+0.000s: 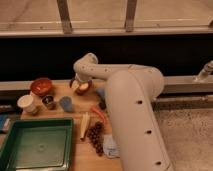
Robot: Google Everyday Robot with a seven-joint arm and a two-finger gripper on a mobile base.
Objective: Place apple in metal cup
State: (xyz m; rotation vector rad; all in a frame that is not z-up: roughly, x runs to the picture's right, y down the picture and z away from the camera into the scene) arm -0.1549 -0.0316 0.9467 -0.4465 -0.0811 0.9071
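My claw is wide open around the apple, no grip yet. Grasp, carry, drop into metal cup all pending.

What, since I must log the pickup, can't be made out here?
Camera view:
- Gripper at the apple: the wrist hides any contact.
- Metal cup: too small to see inside.
- Green tray: cut off by the bottom edge.

Pale light is coming through a window with two grey bars. A dark wall is running beneath it. Speckled floor is lying beside the wooden surface.
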